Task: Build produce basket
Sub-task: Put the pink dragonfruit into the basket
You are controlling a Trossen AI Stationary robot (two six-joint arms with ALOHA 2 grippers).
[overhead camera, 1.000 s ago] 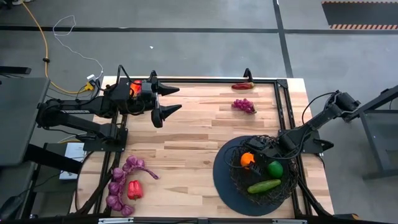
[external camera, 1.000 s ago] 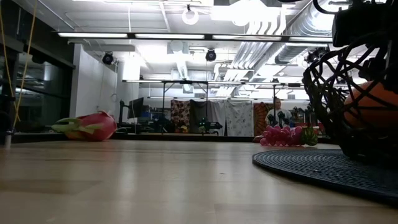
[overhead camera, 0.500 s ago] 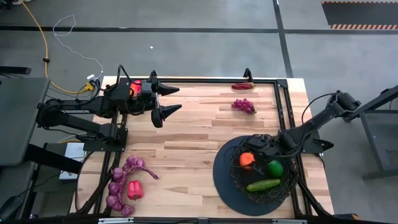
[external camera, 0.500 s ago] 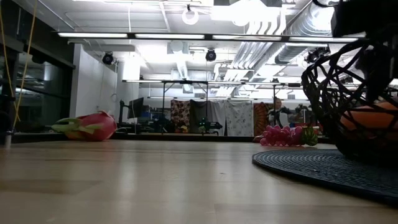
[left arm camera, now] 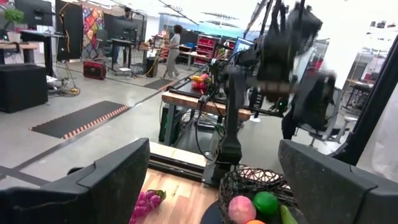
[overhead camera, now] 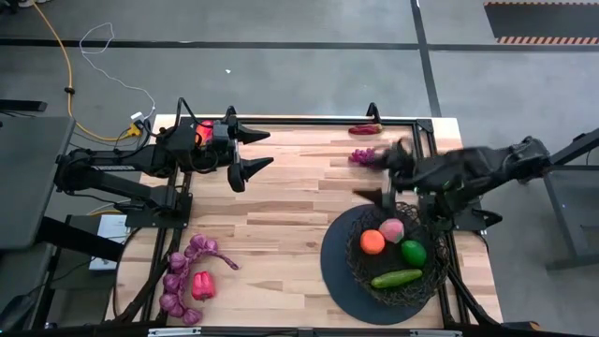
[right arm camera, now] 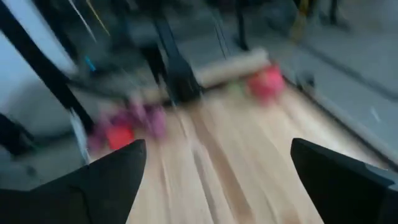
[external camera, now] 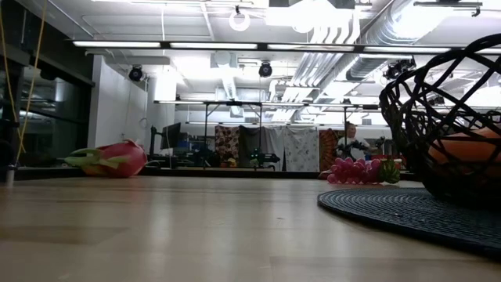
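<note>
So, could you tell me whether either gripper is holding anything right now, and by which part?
Nothing is held. The right gripper is open and empty beside the basket; the left gripper waits open at the table's far left.

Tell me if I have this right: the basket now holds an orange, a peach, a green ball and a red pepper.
Not quite. The high view shows no red pepper in the basket; the fourth item is a green cucumber, lying beside the orange, the peach and the green ball. The red peppers lie out on the table.
</note>
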